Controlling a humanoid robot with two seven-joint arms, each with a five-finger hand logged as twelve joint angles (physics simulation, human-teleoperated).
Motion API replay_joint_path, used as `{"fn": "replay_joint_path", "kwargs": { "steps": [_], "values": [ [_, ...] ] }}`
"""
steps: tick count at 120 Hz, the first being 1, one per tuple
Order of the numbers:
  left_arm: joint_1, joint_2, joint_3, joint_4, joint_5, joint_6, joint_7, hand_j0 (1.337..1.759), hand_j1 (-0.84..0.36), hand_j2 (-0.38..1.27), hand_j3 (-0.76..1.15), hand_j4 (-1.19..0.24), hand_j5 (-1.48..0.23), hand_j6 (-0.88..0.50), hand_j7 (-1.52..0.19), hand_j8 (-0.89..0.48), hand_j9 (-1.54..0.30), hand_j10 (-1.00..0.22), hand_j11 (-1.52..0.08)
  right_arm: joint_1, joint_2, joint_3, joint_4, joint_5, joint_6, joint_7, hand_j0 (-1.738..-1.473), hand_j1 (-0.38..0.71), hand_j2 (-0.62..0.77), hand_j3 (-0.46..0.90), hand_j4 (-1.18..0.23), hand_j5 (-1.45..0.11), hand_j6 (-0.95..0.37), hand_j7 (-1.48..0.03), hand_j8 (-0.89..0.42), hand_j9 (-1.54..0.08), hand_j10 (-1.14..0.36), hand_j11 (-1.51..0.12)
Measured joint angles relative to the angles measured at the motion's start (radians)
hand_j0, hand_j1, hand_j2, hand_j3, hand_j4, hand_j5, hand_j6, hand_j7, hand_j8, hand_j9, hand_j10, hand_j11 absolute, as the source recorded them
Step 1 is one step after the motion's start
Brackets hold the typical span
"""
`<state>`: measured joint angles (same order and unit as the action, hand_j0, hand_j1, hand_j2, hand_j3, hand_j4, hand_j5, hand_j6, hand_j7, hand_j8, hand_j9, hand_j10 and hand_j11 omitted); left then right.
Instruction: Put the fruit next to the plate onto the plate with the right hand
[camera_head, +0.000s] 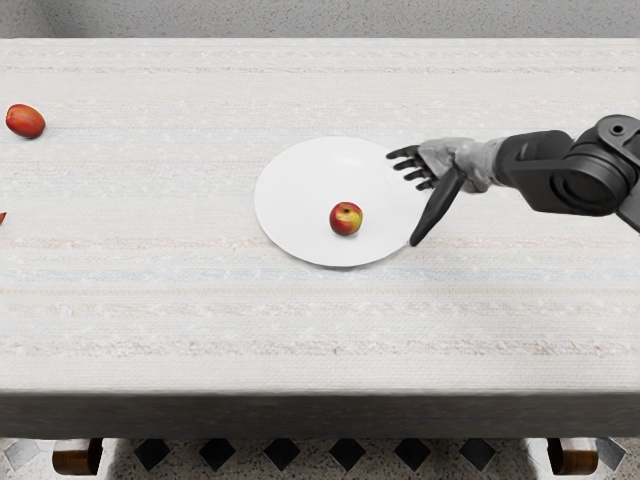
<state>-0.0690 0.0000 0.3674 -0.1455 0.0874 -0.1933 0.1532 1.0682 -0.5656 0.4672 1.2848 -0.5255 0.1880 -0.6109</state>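
Note:
A small red and yellow apple (346, 218) rests on the white round plate (295, 190) in the middle of the table, a little right of the plate's centre. My right hand (424, 188) hovers over the plate's right rim with its fingers spread and holding nothing. Its thumb points down toward the table, about a hand's width right of the apple. The right arm comes in from the picture's right edge. The left arm is out of view.
A second red fruit (25, 121) lies at the far left of the table. A sliver of another red thing (2, 217) shows at the left edge. The table's front edge runs across the bottom of the picture.

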Motion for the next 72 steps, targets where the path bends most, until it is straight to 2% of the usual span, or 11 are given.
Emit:
{"fn": "replay_joint_path", "kwargs": {
  "steps": [10, 17, 48, 61, 72],
  "values": [
    [0.003, 0.0, 0.0, 0.001, 0.0, 0.0, 0.0, 1.658, 0.07, 0.05, 0.0, -0.23, -0.3, -0.23, -0.3, -0.23, -0.3, -0.23, -0.3, -0.049, -0.031, 0.054, -0.001, 0.008, 0.062, 0.001, -1.658, -0.3, -0.01, 0.0, -0.04, -0.06, -0.04, -0.06, -0.04, -0.06, -0.04, -0.06],
    [0.003, 0.0, 0.0, 0.001, 0.0, 0.0, 0.0, 1.658, 0.07, 0.05, 0.0, -0.23, -0.3, -0.23, -0.3, -0.23, -0.3, -0.23, -0.3, -0.078, -0.054, 0.078, -0.003, 0.026, 0.102, 0.018, -1.658, -0.3, -0.01, 0.0, -0.04, -0.05, -0.04, -0.05, -0.04, -0.05, -0.04, -0.05],
    [0.003, 0.0, 0.0, -0.001, 0.0, 0.0, 0.0, 1.658, 0.07, 0.05, 0.0, -0.23, -0.3, -0.23, -0.3, -0.23, -0.3, -0.23, -0.3, -0.156, -0.2, 0.11, -0.031, 0.175, 0.327, 0.204, -1.658, -0.3, -0.01, 0.0, -0.04, -0.05, -0.04, -0.05, -0.04, -0.05, -0.04, -0.05],
    [0.003, 0.0, 0.0, -0.001, 0.0, 0.0, 0.0, 1.658, 0.07, 0.05, 0.0, -0.23, -0.3, -0.23, -0.3, -0.23, -0.3, -0.23, -0.3, -0.172, -0.221, 0.112, -0.058, 0.211, 0.388, 0.243, -1.658, -0.3, -0.01, 0.0, -0.04, -0.05, -0.04, -0.05, -0.04, -0.05, -0.04, -0.05],
    [0.003, 0.0, 0.0, -0.002, 0.0, 0.0, 0.0, 1.658, 0.07, 0.05, 0.0, -0.23, -0.3, -0.23, -0.3, -0.23, -0.3, -0.23, -0.3, -0.18, -0.228, 0.112, -0.074, 0.227, 0.408, 0.259, -1.658, -0.3, -0.01, 0.0, -0.04, -0.05, -0.04, -0.05, -0.04, -0.05, -0.04, -0.05]
  ]
}}
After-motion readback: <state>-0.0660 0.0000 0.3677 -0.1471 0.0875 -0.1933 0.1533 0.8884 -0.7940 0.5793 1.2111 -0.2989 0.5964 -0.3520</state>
